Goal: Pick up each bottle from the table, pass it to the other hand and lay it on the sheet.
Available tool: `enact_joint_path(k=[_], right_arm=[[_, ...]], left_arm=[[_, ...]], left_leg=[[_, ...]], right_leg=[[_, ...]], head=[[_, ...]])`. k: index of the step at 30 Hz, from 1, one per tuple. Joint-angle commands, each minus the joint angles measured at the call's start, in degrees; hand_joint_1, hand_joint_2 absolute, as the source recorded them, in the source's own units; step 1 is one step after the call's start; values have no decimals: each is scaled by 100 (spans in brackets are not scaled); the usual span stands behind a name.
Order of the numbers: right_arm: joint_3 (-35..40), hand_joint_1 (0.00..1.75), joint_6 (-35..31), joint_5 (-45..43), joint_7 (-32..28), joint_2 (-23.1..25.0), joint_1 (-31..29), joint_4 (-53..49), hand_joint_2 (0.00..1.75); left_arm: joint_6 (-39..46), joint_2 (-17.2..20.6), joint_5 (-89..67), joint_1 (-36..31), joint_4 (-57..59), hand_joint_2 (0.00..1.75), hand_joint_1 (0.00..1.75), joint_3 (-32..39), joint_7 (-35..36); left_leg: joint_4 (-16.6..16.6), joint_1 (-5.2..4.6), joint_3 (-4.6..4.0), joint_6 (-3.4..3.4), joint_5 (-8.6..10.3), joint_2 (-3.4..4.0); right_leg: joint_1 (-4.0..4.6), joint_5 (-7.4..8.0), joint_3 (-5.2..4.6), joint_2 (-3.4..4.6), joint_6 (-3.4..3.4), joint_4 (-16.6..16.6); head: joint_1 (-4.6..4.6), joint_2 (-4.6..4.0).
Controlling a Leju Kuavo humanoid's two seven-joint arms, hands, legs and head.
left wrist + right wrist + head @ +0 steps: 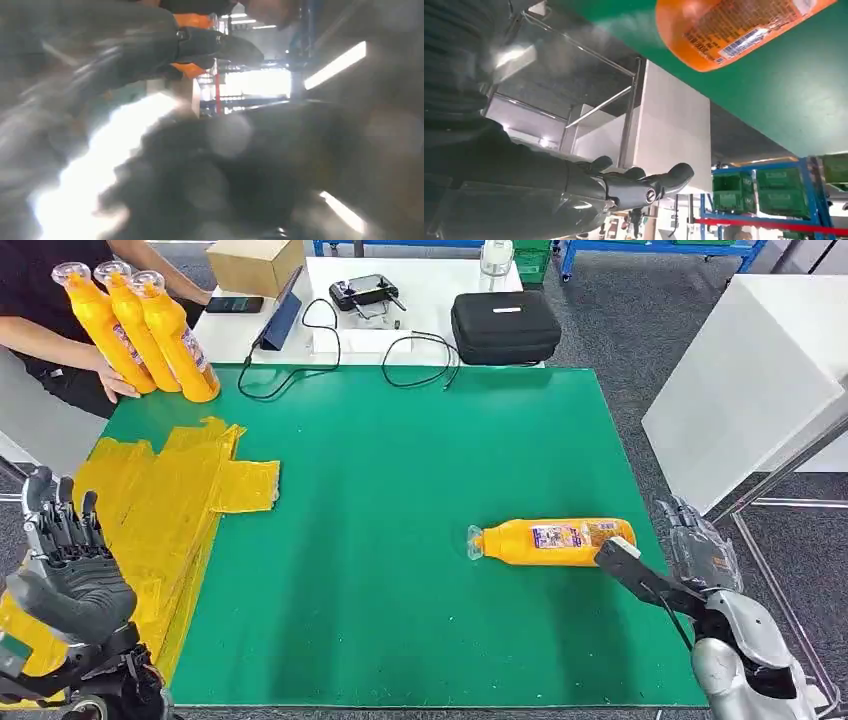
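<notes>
An orange bottle [552, 541] lies on its side on the green table [400, 490], cap end pointing left; its base shows close up in the right wrist view as the orange bottle [734, 30]. My right hand [690, 550] is open just right of the bottle's base, thumb near it, holding nothing; its fingers [644, 187] are spread. My left hand [65, 560] is raised at the table's near left corner, open, over the yellow sheet [170, 500]. Three more orange bottles [140, 330] stand at the far left, held by a person's hand [115, 380].
Beyond the green surface, a white table carries a black case [505, 325], a cardboard box [255, 265], a controller [365, 290], a phone and cables. A white cabinet [745, 390] stands to the right. The left wrist view is blurred.
</notes>
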Motion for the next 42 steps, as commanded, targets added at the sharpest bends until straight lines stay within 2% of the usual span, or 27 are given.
enact_joint_path(k=[1,12,27,28,35,40,41,42], right_arm=[[904,0,50,68,49,355,-705,1079,175],[1684,0,116,255,56,315,-1562,2129,175],[2332,0,343,703,83,335,-2223,3048,175],[2378,0,366,734,81,340,-2281,3136,175],[2892,0,911,663,-93,433,-2679,4309,175],[3111,0,1135,550,-237,437,-2594,4867,175],[3101,44,1126,526,-233,446,-2589,4868,175],[3044,175,1134,421,-255,462,-2553,4893,175]], left_arm=[[-82,-75,208,-233,312,0,0,286,2],[-165,-105,421,-352,392,0,0,300,24],[-263,-127,651,-409,440,0,0,403,63],[-265,-128,657,-417,438,0,0,410,62],[-296,-65,824,-568,534,0,0,385,66],[-297,-5,885,-687,674,0,0,320,44],[-273,-15,896,-685,677,0,0,321,87],[-278,2,897,-660,681,0,0,302,81]], left_leg=[[-7,4,22,-5,-6,17],[-5,1,25,-4,-6,20],[-8,-1,40,-5,-10,21],[-3,1,16,-1,-1,10],[-7,1,28,-3,-2,13],[-6,10,36,-2,-3,6],[-13,7,51,-3,-3,-1],[-9,8,48,-3,-1,3]], right_leg=[[4,2,17,14,-5,-10],[1,0,19,18,-4,-5],[0,-5,33,16,-6,-6],[1,1,14,8,-2,-3],[2,0,25,10,-4,-7],[10,0,35,2,-4,-15],[7,-3,50,-6,-5,-19],[7,0,40,-4,-4,-15]], head=[[-2,0],[-2,0],[-2,0],[-2,0],[-2,0],[-2,0],[0,0],[0,0]])
